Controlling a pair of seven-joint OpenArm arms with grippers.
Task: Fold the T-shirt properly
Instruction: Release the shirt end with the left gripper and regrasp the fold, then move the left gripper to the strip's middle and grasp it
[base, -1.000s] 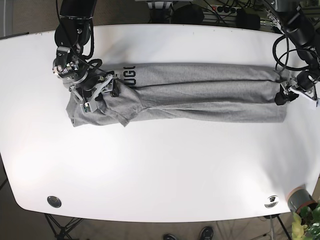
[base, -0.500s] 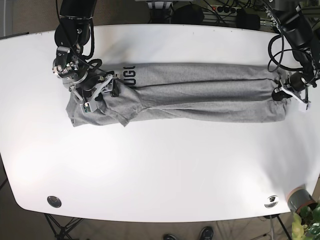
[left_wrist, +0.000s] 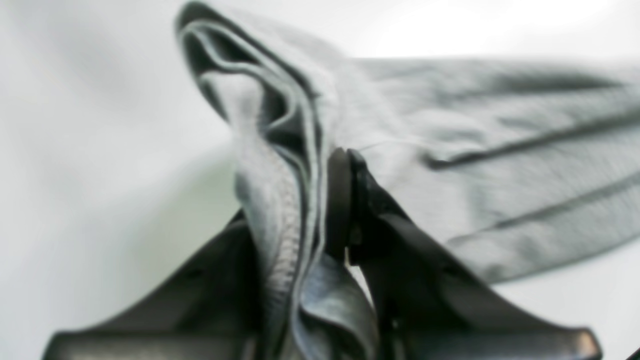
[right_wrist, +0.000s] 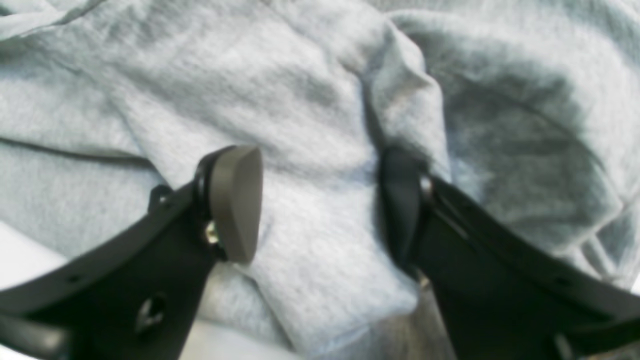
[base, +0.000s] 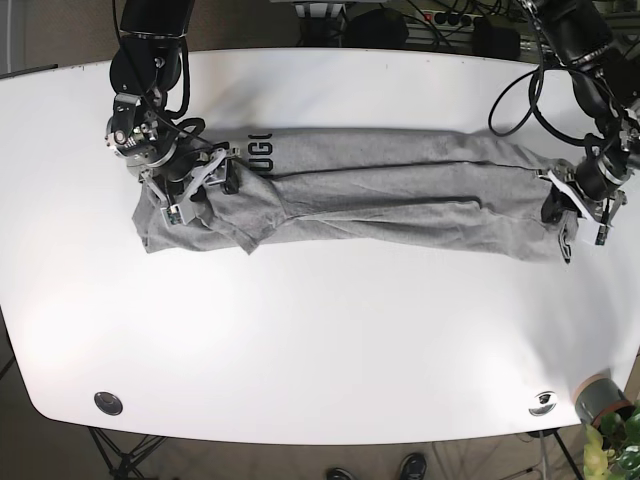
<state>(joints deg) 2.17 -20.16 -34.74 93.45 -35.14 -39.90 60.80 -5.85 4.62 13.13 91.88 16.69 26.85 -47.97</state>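
A grey T-shirt lies folded into a long band across the white table, dark lettering near its left end. My left gripper is shut on the shirt's right end; in the left wrist view its black fingers pinch several bunched layers of T-shirt, lifted off the table. My right gripper rests on the shirt's left end. The right wrist view shows that right gripper open, its pads pressed down on rumpled T-shirt cloth, which spans the gap between them.
A round metal fitting sits near the table's front left corner and another round metal fitting near the front right. A grey cup and a green plant stand off the table's right front corner.
My left gripper has closed on the shirt's right end and pulled it a little leftward and toward the front, rumpling that end. The right arm has stayed put.
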